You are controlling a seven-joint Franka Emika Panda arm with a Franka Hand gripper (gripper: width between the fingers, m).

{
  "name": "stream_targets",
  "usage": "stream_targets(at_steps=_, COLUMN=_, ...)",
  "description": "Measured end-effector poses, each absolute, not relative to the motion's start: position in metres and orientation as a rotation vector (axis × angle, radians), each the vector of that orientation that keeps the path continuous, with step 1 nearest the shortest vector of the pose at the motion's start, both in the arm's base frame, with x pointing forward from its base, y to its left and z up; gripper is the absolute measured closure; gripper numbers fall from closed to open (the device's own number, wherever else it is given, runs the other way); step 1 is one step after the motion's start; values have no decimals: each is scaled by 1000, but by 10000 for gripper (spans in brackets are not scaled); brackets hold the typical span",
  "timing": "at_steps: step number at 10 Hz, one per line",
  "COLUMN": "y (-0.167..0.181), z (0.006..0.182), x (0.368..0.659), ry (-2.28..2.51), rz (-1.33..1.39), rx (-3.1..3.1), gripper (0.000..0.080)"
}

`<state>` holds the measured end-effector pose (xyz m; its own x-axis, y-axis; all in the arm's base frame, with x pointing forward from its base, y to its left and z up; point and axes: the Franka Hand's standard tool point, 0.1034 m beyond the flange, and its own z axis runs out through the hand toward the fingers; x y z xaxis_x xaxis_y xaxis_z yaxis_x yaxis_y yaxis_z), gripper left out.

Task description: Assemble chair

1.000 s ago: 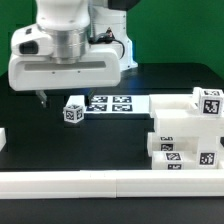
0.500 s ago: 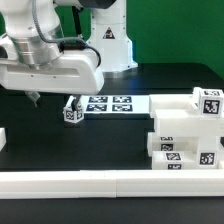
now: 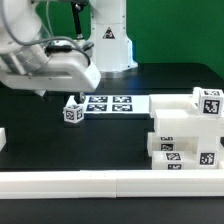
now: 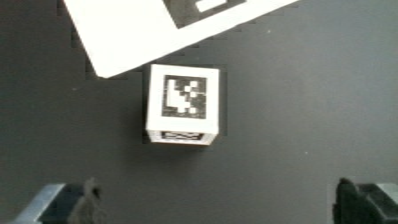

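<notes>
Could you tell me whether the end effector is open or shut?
Open: in the wrist view the end effector shows fingertips far apart, holding nothing.

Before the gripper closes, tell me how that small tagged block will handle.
The small block looks rigid, moulded plastic, so probably stiff. Flat faces suggest it won't roll, though smooth sides may slip. Standing free beside the marker board, it likely slides if nudged.

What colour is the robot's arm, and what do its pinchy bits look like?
The arm is mostly white, with smooth rounded chunky shapes and a grey metal-looking ring where sections join. A thin dark cable runs beside it. The base behind carries a small triangular sticker. The gripper has two dark, nearly black jaws with blunt tips, seen in the wrist view.
</notes>
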<state>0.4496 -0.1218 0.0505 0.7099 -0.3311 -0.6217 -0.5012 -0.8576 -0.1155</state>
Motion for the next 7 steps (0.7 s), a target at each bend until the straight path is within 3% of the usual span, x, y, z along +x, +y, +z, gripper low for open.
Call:
stream_targets(at_steps=3, y=-118, z=48, x=442, ry=618, rz=1124, rx=-2505, gripper=151)
stream_targets(at_steps=7, y=-110, z=36, x=435, ry=787, rz=1212, rx=-2319, gripper=151)
